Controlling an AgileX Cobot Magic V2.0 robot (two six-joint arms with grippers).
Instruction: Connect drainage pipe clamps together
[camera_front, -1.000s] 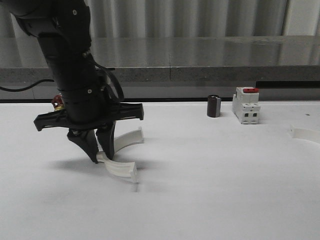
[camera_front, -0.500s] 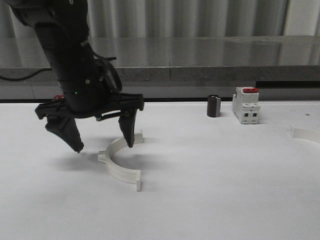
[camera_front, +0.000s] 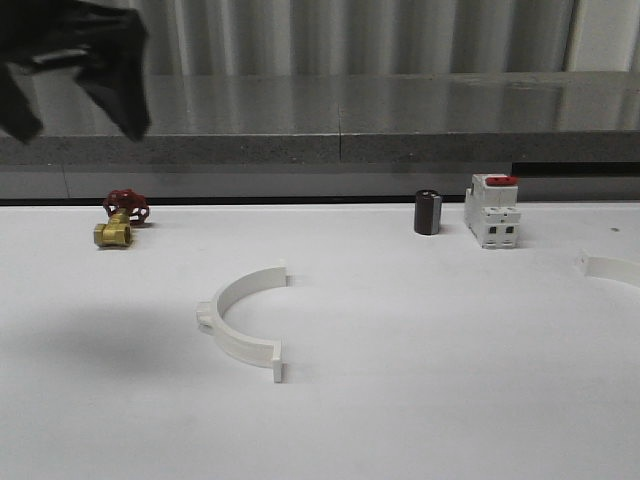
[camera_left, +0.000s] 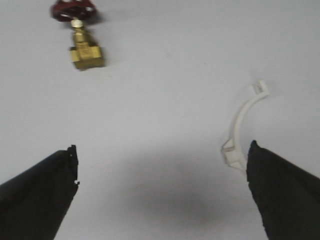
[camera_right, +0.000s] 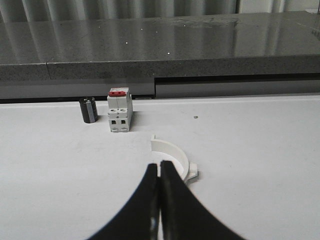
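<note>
One white drainage pipe clamp (camera_front: 240, 320) lies flat on the table left of centre, its opening facing right. It also shows in the left wrist view, the clamp (camera_left: 240, 131) lying beside one finger. My left gripper (camera_front: 72, 118) hangs open high above the table's left side, a blurred dark shape, with nothing between its fingers (camera_left: 162, 148). A second clamp (camera_front: 610, 268) lies at the table's right edge. In the right wrist view that clamp (camera_right: 172, 150) sits just beyond the tips of my right gripper (camera_right: 159, 165), which is shut and holds nothing.
A brass valve with a red handwheel (camera_front: 120, 220) sits at the back left. A black cylinder (camera_front: 428, 212) and a white breaker with a red switch (camera_front: 492, 212) stand at the back right. A grey ledge (camera_front: 400, 140) runs behind the table.
My left gripper opened, let go of the left clamp, and rose up and to the left. The clamp now lies flat on the table.
</note>
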